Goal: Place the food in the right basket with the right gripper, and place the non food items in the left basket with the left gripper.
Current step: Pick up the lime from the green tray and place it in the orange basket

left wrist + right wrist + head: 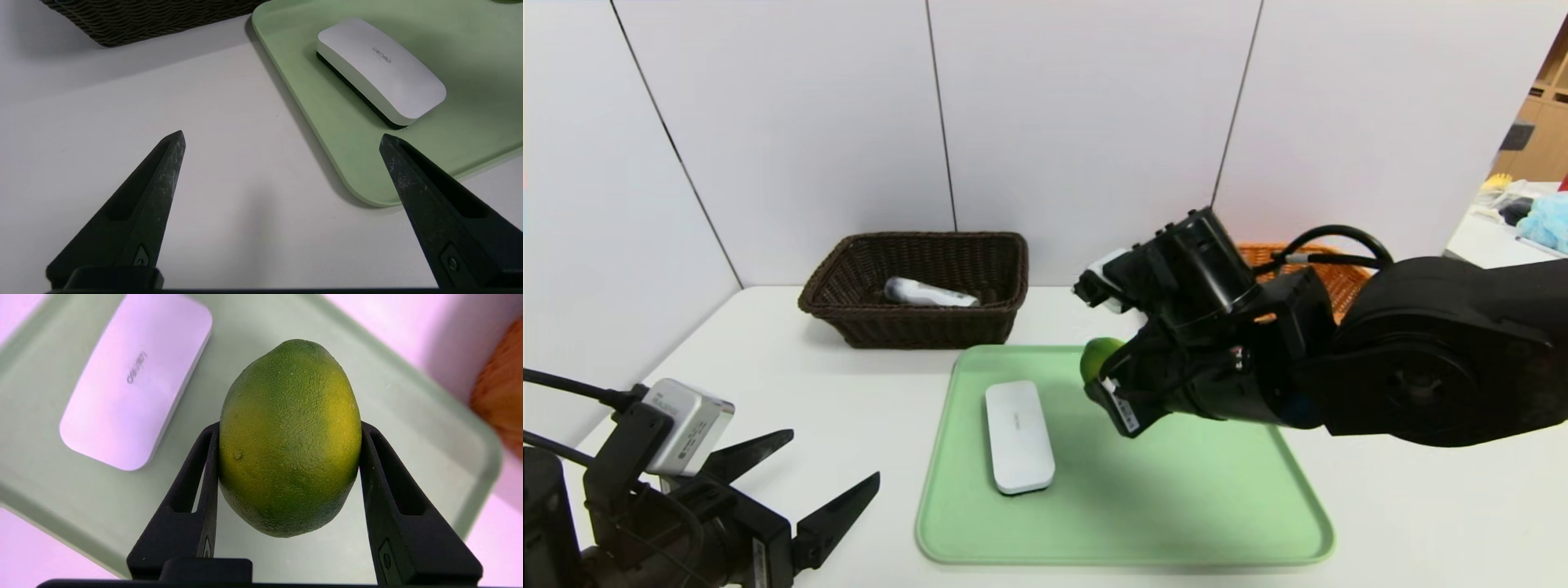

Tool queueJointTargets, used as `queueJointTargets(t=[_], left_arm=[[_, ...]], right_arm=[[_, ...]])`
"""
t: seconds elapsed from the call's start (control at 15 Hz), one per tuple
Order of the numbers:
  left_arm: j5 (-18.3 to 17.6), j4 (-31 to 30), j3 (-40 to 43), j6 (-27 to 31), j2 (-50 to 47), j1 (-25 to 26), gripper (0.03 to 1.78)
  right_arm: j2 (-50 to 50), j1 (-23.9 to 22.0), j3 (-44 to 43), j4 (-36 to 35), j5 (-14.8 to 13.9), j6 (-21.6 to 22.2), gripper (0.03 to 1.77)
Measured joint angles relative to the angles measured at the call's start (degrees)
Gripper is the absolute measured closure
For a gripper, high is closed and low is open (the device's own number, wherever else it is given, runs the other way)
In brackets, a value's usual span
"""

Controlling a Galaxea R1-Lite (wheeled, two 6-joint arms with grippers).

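My right gripper [288, 428] is shut on the food, a glossy green-yellow lime [290, 437], held clear above the green tray [1176, 498]. In the head view the lime [1098, 358] peeks out left of the right gripper [1109, 384]. The flat white case [1018, 436] lies on the tray's left part, also seen in the left wrist view [380, 69]. The slim white bottle [927, 293] lies inside the dark brown left basket [849, 314]. The orange right basket [1343, 282] is mostly hidden behind the right arm. My left gripper [837, 465] is open over bare table at the near left.
A white table [792, 384] carries everything, with white wall panels behind. The left gripper's fingers [163, 179] straddle bare table beside the tray's near-left corner [367, 192]. An edge of the orange basket [500, 396] shows beyond the tray.
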Motion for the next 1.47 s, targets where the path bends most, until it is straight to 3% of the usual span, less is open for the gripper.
queueJointTargets(t=[0.73,1.47], left_arm=[[0.0,0.1,-0.6,0.1,0.5,0.0,0.12],[0.0,0.0,-0.5,-0.1,1.2,0.0,0.12]], right_arm=[[-6.9,-11.6,-7.7,-1.1,0.0,-10.0,0.83],[-3.4,-26.8,-8.5,-11.7,1.8,-17.9,0.83]])
